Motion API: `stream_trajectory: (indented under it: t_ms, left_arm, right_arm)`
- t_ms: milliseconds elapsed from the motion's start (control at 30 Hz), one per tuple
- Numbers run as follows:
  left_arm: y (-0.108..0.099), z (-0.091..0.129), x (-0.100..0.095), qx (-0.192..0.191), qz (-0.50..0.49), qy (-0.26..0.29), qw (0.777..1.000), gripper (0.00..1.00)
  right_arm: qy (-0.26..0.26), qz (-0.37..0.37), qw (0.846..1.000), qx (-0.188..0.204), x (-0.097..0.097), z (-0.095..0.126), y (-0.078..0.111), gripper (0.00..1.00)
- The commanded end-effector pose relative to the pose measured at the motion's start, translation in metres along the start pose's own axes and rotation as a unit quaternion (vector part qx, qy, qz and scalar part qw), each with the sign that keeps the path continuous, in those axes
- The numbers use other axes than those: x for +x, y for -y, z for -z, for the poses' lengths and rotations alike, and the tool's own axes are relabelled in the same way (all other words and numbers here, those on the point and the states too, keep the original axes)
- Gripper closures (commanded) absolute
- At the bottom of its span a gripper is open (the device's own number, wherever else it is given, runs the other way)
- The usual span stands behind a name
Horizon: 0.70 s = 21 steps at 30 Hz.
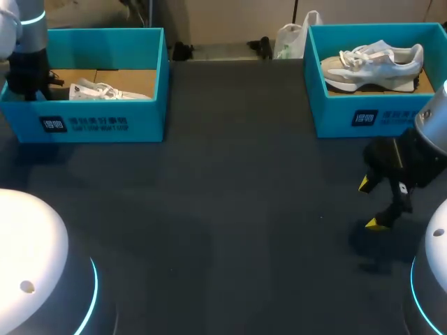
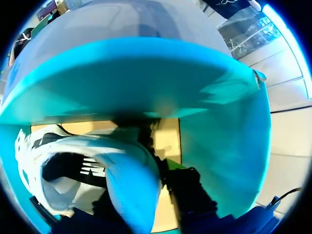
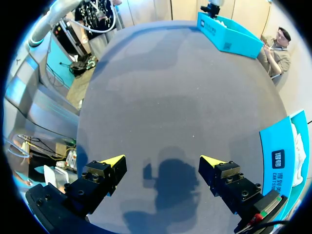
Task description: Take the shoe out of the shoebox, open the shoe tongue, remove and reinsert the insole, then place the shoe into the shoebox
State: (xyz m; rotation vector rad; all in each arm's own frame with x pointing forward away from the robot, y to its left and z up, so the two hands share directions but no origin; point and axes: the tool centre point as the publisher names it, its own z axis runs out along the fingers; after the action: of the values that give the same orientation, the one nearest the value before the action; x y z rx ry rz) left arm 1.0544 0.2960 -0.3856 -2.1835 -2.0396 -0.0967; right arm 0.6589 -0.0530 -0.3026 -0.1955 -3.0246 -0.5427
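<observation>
A white shoe [image 1: 105, 91] lies in the left teal shoebox [image 1: 105, 122]. My left arm comes down into that box at its left end, and the box wall hides my left gripper [image 1: 31, 87] there. In the left wrist view the shoe's heel [image 2: 131, 165] stands between the dark fingers [image 2: 190, 192] of my left gripper [image 2: 146, 195], which is opening inside the box [image 2: 136, 78]; the yellow tips are hidden. My right gripper [image 1: 372, 204] hangs open above the bare table, in front of the right box, with nothing between its fingers [image 3: 163, 163].
A second teal shoebox [image 1: 363, 115] at the back right holds a grey-and-white shoe [image 1: 374, 64]. A white plastic bag [image 1: 293, 38] sits behind it. The dark tabletop [image 1: 230, 195] stretches between the two boxes. The right wrist view shows the left box [image 3: 229, 36] far ahead.
</observation>
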Motion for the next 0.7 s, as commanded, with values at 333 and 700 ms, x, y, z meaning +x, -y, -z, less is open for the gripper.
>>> stream_trajectory:
  t_ms: [333, 700]
  left_arm:
    - [0.002, 0.023, 0.004, 0.006, 0.008, 0.028, 1.0, 0.0]
    - [0.022, 0.077, 0.002, -0.013, 0.018, 0.037, 0.999, 0.0]
  right_arm:
    - [0.001, -0.001, 1.0, 0.001, 0.001, -0.001, 0.0, 0.0]
    - [0.001, -0.001, 1.0, 0.001, 0.001, -0.001, 0.0, 0.0]
